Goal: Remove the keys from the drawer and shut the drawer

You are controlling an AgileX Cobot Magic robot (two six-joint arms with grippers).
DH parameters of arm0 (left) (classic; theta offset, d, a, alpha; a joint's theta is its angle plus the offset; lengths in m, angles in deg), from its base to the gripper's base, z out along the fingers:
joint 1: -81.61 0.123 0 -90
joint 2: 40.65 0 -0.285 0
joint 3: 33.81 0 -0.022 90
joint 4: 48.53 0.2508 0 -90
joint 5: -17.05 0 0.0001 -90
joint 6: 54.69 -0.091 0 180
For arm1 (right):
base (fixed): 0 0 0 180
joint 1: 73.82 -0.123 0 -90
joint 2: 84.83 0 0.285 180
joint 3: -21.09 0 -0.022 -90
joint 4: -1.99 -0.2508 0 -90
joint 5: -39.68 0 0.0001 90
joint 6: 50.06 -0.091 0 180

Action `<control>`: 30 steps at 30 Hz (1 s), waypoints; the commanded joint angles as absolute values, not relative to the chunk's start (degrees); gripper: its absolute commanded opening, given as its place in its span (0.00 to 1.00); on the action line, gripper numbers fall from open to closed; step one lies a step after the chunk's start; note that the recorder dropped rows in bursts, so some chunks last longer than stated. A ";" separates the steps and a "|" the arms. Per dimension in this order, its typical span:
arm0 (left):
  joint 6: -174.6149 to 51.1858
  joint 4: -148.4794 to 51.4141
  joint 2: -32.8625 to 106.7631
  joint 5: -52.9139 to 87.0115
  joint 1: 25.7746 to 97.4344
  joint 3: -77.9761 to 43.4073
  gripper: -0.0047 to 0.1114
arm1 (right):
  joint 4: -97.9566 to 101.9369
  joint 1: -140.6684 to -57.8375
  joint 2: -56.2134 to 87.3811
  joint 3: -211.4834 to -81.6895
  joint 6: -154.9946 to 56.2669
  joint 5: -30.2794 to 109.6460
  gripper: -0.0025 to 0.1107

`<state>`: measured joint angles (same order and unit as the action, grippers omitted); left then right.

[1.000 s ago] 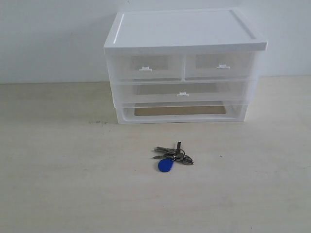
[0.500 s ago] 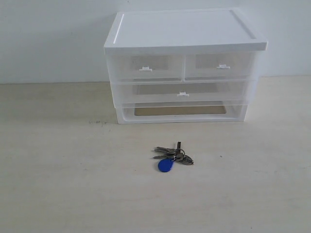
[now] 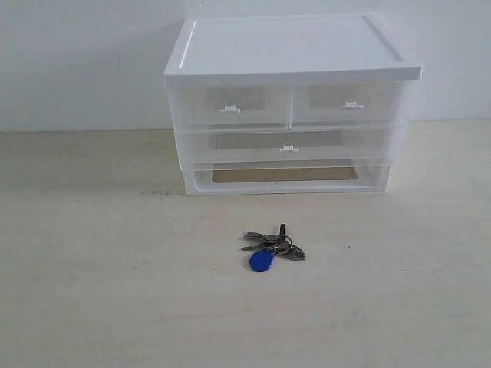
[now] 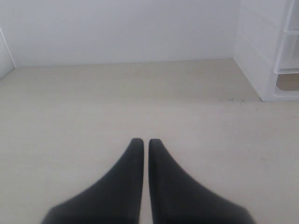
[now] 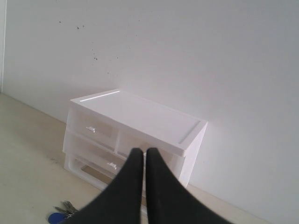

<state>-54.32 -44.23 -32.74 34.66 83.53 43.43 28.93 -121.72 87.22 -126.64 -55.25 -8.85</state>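
left end effector (image 4: 141, 142): fingers together, empty, low over table (image 3: 92, 291), white cabinet (image 3: 291, 54) ahead and off to one side | keys (image 3: 270, 247): flat on table before cabinet, lower than right end effector (image 5: 140, 151) | drawer (image 3: 349, 105): flush in cabinet, ahead of right end effector | right end effector: fingers together, empty, raised, facing cabinet

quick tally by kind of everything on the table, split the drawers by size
cabinet: 1
small drawers: 2
wide drawer: 1
key bunch: 1
total: 5
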 commanded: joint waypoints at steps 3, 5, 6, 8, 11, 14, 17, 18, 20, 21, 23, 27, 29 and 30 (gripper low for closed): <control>-54.69 -44.22 -32.86 34.58 83.77 43.41 0.08 | 27.94 -121.75 87.38 -126.93 -55.24 -8.80 0.02; -54.69 -44.22 -32.86 34.58 83.77 43.41 0.08 | 25.57 -121.47 87.38 -126.93 -55.24 -8.80 0.02; -54.69 -44.22 -32.86 34.58 83.77 43.41 0.08 | 23.87 -120.82 87.38 -126.93 -55.24 -8.80 0.02; -54.69 -44.22 -32.86 34.58 83.77 43.41 0.08 | 18.98 -119.10 87.38 -126.82 -55.24 -8.80 0.02; -54.69 -44.22 -32.86 34.58 83.77 43.41 0.08 | 17.45 -115.10 87.38 -126.82 -54.83 -7.79 0.02; -54.69 -44.22 -32.86 34.58 83.77 43.41 0.08 | 12.78 -109.57 87.38 -126.82 -54.07 -4.92 0.02; -54.69 -44.22 -32.86 34.58 83.77 43.41 0.08 | 9.16 -102.86 87.38 -125.69 -50.74 2.23 0.02; -54.69 -44.22 -32.86 34.58 83.77 43.41 0.08 | 8.68 -100.31 87.38 -124.84 -49.69 5.68 0.02; -54.69 -44.22 -32.86 34.58 83.77 43.41 0.08 | 8.43 -95.27 87.38 -122.57 -49.28 12.27 0.02; -54.69 -44.22 -32.86 34.58 83.77 43.41 0.08 | 8.30 -92.44 87.38 -121.24 -49.28 15.34 0.02; -54.69 -44.22 -32.86 34.58 83.77 43.41 0.08 | 7.48 -87.25 87.38 -118.50 -49.28 20.03 0.02; -54.69 -44.22 -32.86 34.58 83.77 43.41 0.08 | 6.14 -79.28 87.38 -112.46 -49.28 27.99 0.02; -54.69 -44.22 -32.86 34.58 83.77 43.41 0.08 | 5.13 -75.99 87.38 -108.66 -49.28 31.61 0.02; -54.69 -44.22 -32.86 34.58 83.77 43.41 0.08 | 4.82 -74.93 87.38 -106.72 -49.28 32.81 0.02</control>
<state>-54.32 -44.23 -32.74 34.66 83.53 43.43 5.87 -78.48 87.12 -110.85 -49.64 27.84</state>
